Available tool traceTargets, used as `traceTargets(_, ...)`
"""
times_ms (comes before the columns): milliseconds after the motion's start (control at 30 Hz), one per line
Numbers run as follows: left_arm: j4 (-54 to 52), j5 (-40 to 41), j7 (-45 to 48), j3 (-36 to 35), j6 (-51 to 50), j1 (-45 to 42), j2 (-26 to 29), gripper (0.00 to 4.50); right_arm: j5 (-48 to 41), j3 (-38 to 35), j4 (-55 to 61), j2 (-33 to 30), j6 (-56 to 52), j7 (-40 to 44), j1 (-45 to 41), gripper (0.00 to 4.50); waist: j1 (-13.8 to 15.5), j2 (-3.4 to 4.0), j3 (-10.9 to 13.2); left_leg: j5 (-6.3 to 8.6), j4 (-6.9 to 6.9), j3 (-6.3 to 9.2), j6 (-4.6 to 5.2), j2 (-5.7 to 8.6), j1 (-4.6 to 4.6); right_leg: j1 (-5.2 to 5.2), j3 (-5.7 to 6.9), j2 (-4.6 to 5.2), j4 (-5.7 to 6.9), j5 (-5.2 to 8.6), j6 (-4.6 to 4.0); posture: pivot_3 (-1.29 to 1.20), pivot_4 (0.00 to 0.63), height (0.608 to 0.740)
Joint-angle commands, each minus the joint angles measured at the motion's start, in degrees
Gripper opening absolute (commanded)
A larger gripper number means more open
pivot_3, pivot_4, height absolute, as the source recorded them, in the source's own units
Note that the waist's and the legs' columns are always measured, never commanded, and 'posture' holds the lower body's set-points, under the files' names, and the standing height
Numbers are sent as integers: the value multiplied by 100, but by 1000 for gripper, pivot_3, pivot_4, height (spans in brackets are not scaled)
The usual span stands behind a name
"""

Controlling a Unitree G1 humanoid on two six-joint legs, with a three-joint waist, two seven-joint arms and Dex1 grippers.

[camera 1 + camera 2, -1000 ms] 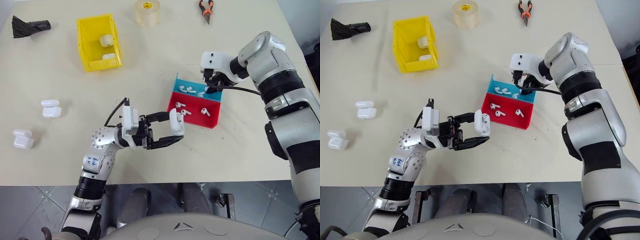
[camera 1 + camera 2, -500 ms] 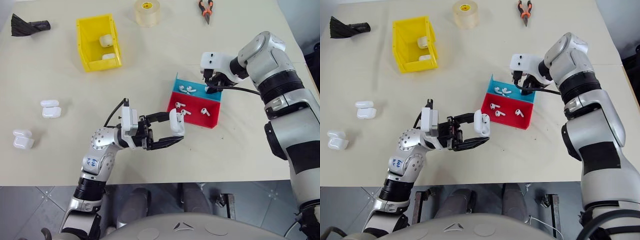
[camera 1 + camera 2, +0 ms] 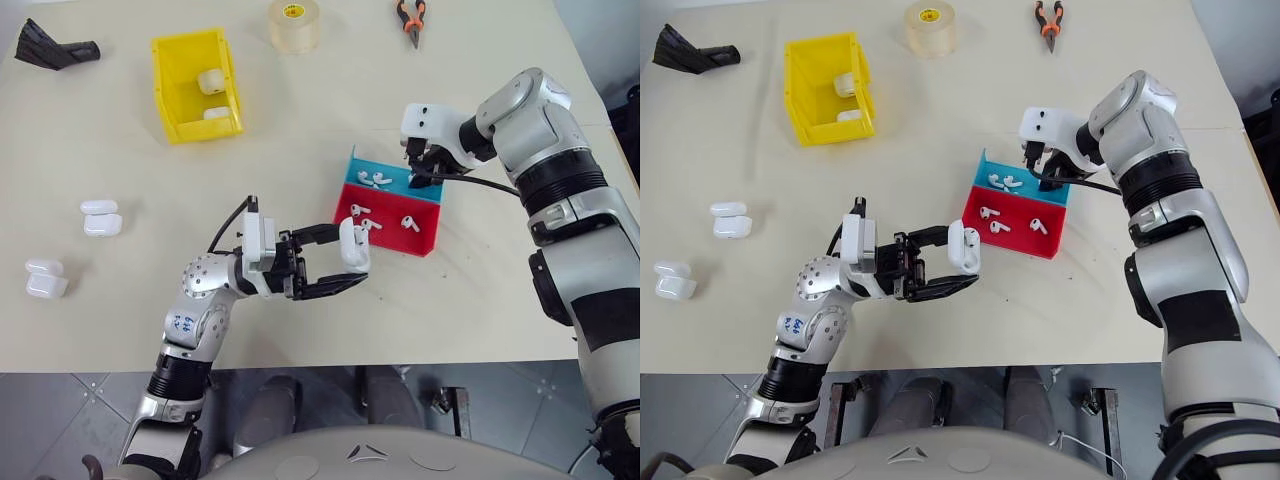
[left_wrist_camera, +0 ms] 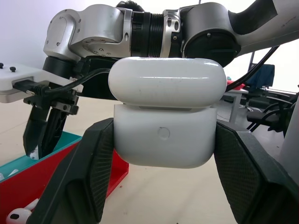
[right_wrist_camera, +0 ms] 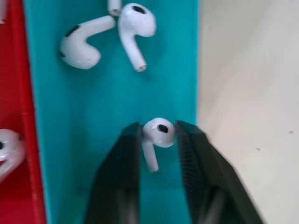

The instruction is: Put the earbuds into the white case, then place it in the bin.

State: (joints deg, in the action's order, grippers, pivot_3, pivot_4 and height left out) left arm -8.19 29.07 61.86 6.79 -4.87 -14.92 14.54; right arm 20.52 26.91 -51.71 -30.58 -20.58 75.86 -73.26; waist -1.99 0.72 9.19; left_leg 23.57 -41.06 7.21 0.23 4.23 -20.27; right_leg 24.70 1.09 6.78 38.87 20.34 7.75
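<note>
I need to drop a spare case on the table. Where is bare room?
Bare tabletop lies between the yellow bin, the red and blue tray and the loose cases. It is crowded around the tray, where both grippers work.

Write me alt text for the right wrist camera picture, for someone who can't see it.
The right hand pinches a small white earbud between its two black fingers, over the teal section of the tray. Three more earbuds lie further along the teal floor, one mostly cut off by the picture's edge, the tray's red section runs along one side, and the beige table lies on the other.
</note>
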Motion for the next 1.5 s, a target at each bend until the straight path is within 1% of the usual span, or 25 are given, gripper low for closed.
traceTargets(33, -145, 153, 49, -29, 42, -21, 22, 2802, 52, -6, 91, -29, -54, -7, 98, 533, 2, 0, 0, 0, 0, 0, 0, 0, 0, 0, 0, 0, 0, 0, 0, 0, 150, 740)
traceTargets(233, -186, 168, 48, -26, 25, 15, 29, 2802, -26, -129, 301, -88, -57, -25, 62, 533, 2, 0, 0, 0, 0, 0, 0, 0, 0, 0, 0, 0, 0, 0, 0, 0, 150, 740)
traceTargets(333, -128, 203, 70, -47, 19, -49, 10, 2802, -430, -691, 1002, -433, -298, 13, 19, 533, 20, 0, 0, 0, 1, 0, 0, 1, -4, 6, 0, 0, 0, 0, -1, 0, 150, 740)
traceTargets(400, -109, 273, 105, -84, -3, -74, 9, 2802, -623, -928, 1413, -570, -563, 35, 90, 533, 28, 0, 0, 0, 0, -2, 0, 7, -11, 19, -2, 4, 7, 0, -1, 0, 150, 740)
traceTargets(467, -47, 452, 165, -171, -87, -164, -10, 2802, -990, -1366, 2009, -819, -1075, 90, 270, 533, 44, 0, 0, 0, -2, -2, 0, 7, -11, 18, -1, 4, 11, 0, -1, 0, 150, 740)
traceTargets(567, 147, 552, 197, -269, -176, -392, -8, 2802, -1624, -2039, 2901, -1096, -1649, 87, 785, 533, 54, -1, -1, 0, -1, 0, 0, 8, -11, 15, 1, 4, 9, -1, -1, 0, 150, 740)
traceTargets(667, 408, 619, 218, -347, -223, -662, -55, 2802, -2437, -2950, 3967, -1010, -2228, -212, 1572, 533, 51, -4, -2, 1, -6, 2, 2, 8, -10, 5, 2, 3, 6, -1, -1, 0, 150, 740)
traceTargets(733, 554, 616, 255, -348, -256, -811, -83, 2802, -2809, -3295, 4641, -954, -2679, -447, 2110, 533, 50, -4, -2, 2, -9, -8, 3, 9, -10, 5, -1, 4, 9, -1, -1, 0, 150, 740)
traceTargets(833, 719, 612, 366, -320, -298, -984, -128, 2802, -3752, -4117, 5804, -451, -3200, -834, 2946, 533, 45, -4, -2, 2, -10, -7, 3, 4, -10, 5, 0, -1, 15, -1, -1, 0, 150, 740)
traceTargets(933, 796, 584, 432, -278, -342, -1089, -162, 2802, -4494, -4580, 6821, 29, -3545, -1223, 3730, 533, 50, -4, -2, 2, -18, -8, 4, 6, -8, 4, -7, -1, 22, -1, -1, 0, 150, 740)
traceTargets(1000, 840, 575, 421, -270, -391, -1154, -195, 2802, -5047, -4992, 7459, 624, -3539, -1716, 4265, 533, 49, -4, -2, 2, -19, -1, 4, 8, -6, 4, -8, -1, 26, -2, -2, 0, 150, 740)
traceTargets(1067, 879, 547, 421, -265, -430, -1191, -199, 2802, -5525, -5205, 7968, 1128, -3645, -2235, 4616, 533, 46, -4, -2, 2, -16, 2, 4, 9, -4, 3, -9, -1, 26, -2, -4, 0, 150, 740)
traceTargets(1133, 924, 487, 420, -251, -448, -1213, -189, 2802, -6091, -5427, 8403, 1718, -3335, -2677, 4904, 533, 46, -4, -2, 2, -15, 3, 5, 12, -3, 4, -12, -1, 27, -2, -4, 0, 150, 740)
traceTargets(1167, 921, 493, 412, -254, -483, -1223, -190, 2802, -6335, -5503, 8541, 1903, -3316, -2910, 4986, 533, 45, -3, -2, 2, -15, 6, 5, 12, 1, 4, -11, -1, 30, -3, -4, 0, 150, 740)
traceTargets(1333, 884, 551, 325, -265, -716, -1315, -212, 2802, -7276, -5467, 9050, 2394, -3091, -3883, 5264, 533, 36, -3, -3, 2, -10, 14, 5, 14, 8, 1, -10, -2, 31, -4, -7, 0, 150, 740)
traceTargets(1433, 927, 569, 287, -289, -802, -1410, -263, 2802, -7870, -5201, 9382, 2444, -3012, -4192, 5537, 533, 34, -2, -3, 2, -7, 14, 5, 13, 9, 2, -11, -4, 31, -4, -7, 0, 150, 740)
traceTargets(1500, 980, 594, 263, -334, -839, -1481, -296, 2802, -8036, -5013, 9481, 2392, -2891, -4350, 5692, 533, 35, -2, -3, 2, -7, 13, 5, 15, 10, -2, -12, -3, 30, -4, -7, 0, 150, 740)
